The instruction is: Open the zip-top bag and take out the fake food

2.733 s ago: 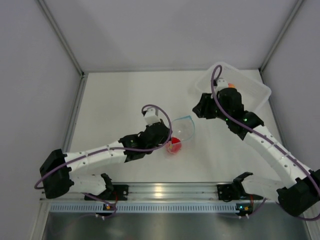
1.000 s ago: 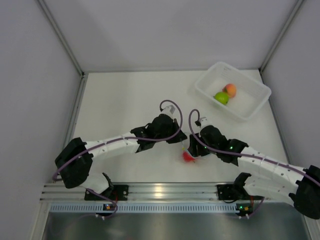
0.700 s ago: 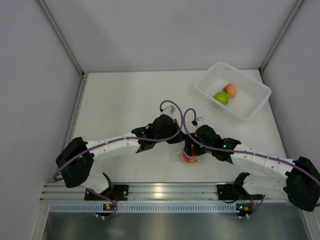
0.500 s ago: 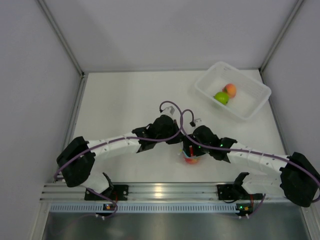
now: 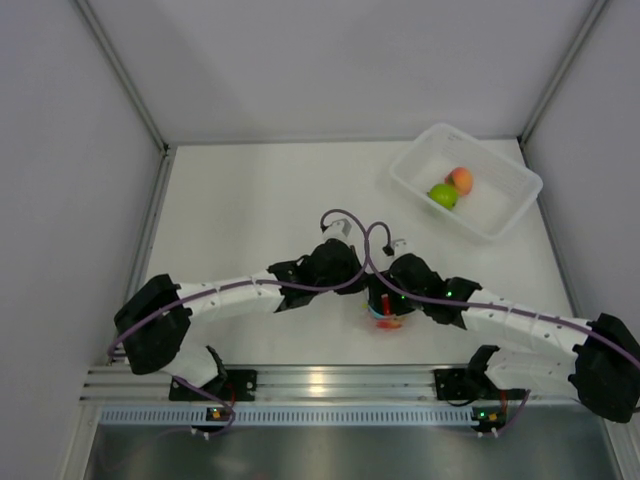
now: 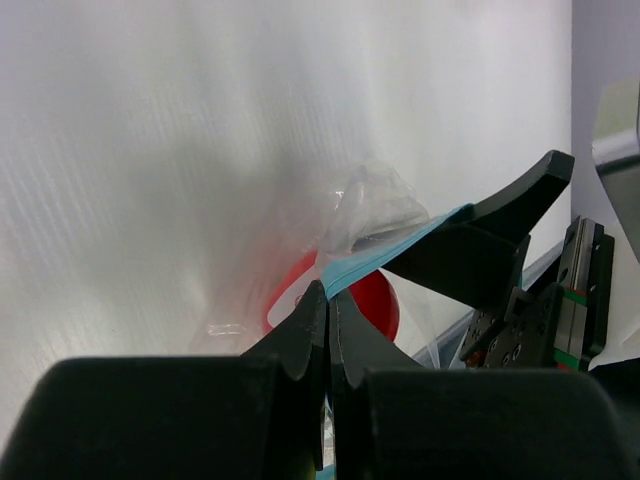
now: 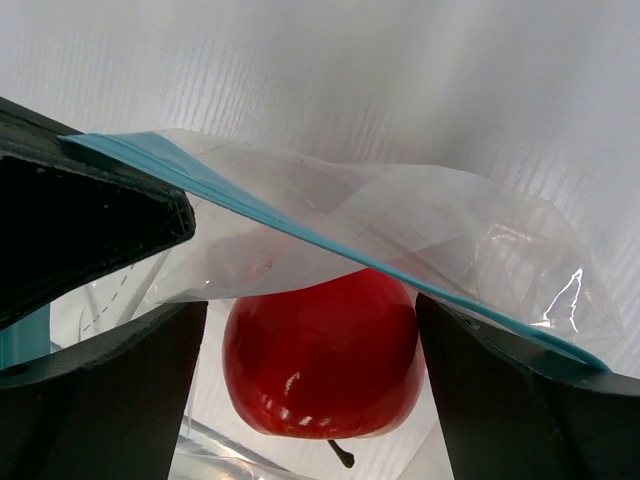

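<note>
Fruit (image 7: 322,345) sits inside bag (image 7: 420,225) between spread fingers (image 7: 500,410) of right end effector (image 7: 312,335).

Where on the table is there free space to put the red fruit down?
Crowded: front centre, where the left gripper and right gripper meet at the bag. Beyond them, left of the bin, the table is bare to its far edge.

My left gripper (image 6: 328,315) is clamped on the zip-top bag (image 6: 375,200) at its teal zip strip (image 6: 390,250). The red fruit (image 6: 380,300) shows through the plastic just behind. A black finger (image 6: 490,240) of the right arm meets the strip from the right.
</note>
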Motion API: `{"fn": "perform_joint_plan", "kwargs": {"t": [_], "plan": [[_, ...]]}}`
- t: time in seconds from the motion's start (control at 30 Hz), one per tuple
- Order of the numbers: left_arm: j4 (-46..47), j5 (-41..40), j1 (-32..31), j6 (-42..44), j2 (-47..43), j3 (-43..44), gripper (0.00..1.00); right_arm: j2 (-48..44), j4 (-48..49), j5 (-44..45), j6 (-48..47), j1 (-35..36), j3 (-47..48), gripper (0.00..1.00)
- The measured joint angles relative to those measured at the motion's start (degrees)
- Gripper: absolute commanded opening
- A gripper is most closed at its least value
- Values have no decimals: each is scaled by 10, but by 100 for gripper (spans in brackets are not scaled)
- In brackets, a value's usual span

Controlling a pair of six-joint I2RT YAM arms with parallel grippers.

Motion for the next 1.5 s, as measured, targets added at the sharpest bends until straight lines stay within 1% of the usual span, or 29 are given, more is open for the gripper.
{"fn": "perform_joint_plan", "kwargs": {"t": [0.17,0.37,0.63,0.67,0.73,0.77,0.83,0.87,1.07,1.27,1.5], "plan": [[-3,-82,-37,0,-8,-2,0,12,-17,1,5,9,6,86],[-49,-192,-78,7,-22,-4,0,51,-40,25,16,41,35,85],[-92,-252,-99,7,-22,-10,0,119,-15,50,48,68,46,85],[-96,-257,-99,7,-22,-12,0,127,-12,53,52,71,49,82],[-98,-265,-101,4,-22,-14,0,135,-9,60,57,78,50,72],[-95,-270,-102,3,-22,-14,0,135,-11,62,60,81,51,64],[-92,-278,-102,3,-28,-16,0,133,-13,65,67,85,51,55],[-92,-278,-103,3,-30,-17,0,131,-15,65,69,85,51,53],[-70,-278,-107,-2,-33,-18,0,94,-47,72,77,89,51,50],[-42,-273,-108,-10,-44,-18,0,42,-69,93,78,90,55,51],[-32,-248,-104,-9,-45,-13,0,13,-95,169,77,96,76,51]]}}
